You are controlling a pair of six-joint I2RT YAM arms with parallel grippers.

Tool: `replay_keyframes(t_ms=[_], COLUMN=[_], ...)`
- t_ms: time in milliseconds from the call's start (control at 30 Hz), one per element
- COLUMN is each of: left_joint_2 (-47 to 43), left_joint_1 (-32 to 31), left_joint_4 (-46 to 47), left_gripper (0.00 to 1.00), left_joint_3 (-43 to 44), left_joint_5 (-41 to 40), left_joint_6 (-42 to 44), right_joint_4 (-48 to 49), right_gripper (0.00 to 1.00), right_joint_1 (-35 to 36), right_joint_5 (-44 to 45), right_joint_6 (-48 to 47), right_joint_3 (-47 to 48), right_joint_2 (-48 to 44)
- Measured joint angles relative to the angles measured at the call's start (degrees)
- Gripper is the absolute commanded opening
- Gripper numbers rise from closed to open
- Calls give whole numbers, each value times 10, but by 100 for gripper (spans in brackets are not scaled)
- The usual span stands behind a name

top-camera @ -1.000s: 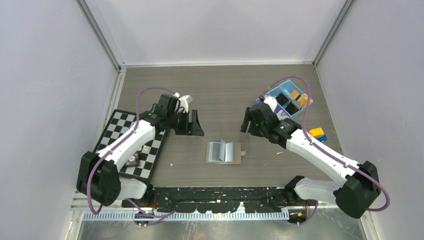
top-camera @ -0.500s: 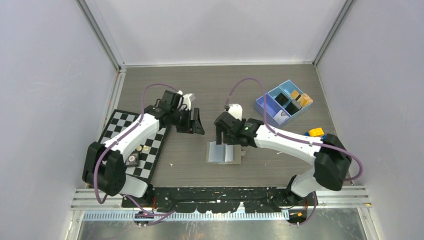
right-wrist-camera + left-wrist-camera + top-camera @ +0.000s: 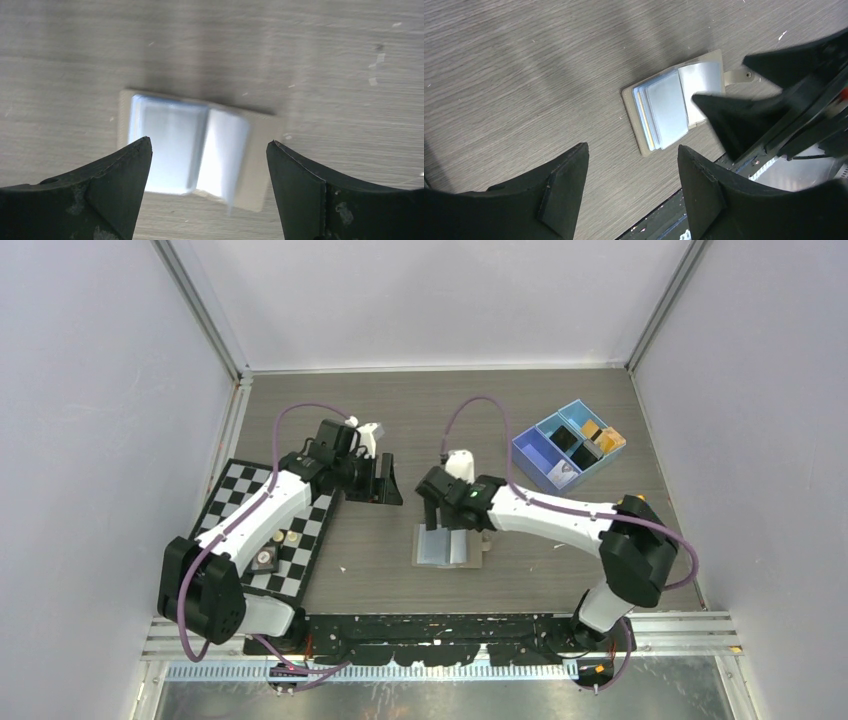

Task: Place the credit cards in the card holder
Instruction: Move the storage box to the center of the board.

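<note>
The card holder [image 3: 443,544] lies open on the table, grey-taupe outside and pale blue inside, its snap tab [image 3: 737,75] pointing right. In the left wrist view, thin credit card edges [image 3: 650,125], one yellowish, show in the holder's [image 3: 664,107] left pockets. My right gripper [image 3: 445,520] hangs open just above the holder [image 3: 172,145], its jaws spread about as wide as the open wallet and touching nothing. One inner flap [image 3: 227,150] stands partly raised. My left gripper [image 3: 375,488] is open and empty, to the holder's upper left and apart from it.
A checkered mat [image 3: 250,515] with a few small pieces lies at the left under the left arm. A blue three-compartment tray [image 3: 570,445] with dark and orange items stands at the back right. The table's black front rail [image 3: 440,625] runs just below the holder.
My right arm has swung left from beside the blue tray to over the card holder, and its jaws have widened. The left gripper has shifted slightly back and left.
</note>
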Motion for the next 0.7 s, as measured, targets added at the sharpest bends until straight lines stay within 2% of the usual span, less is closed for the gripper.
replay_keyframes(t_ms=[200,367,533,700], left_joint_2=[0,0,-1,-1], left_joint_1=[0,0,0,0], left_joint_4=[-7,-13,-17,-18], left_gripper=[68,68,68,69], left_joint_3=[0,0,0,0], left_joint_5=[-2,-12,-16,-16], left_joint_6=[4,15,19,26], right_joint_4=[-20,-49,-72,-82], right_gripper=[85,89,93,95], right_joint_1=[-129,-273,-407,-505], right_joint_5=[-13,-16,-27,-43], right_joint_6=[-63,-143,-216,-277], right_joint_3=[-17,-11,32,116], right_joint_2=[-80,-128,-117,-52])
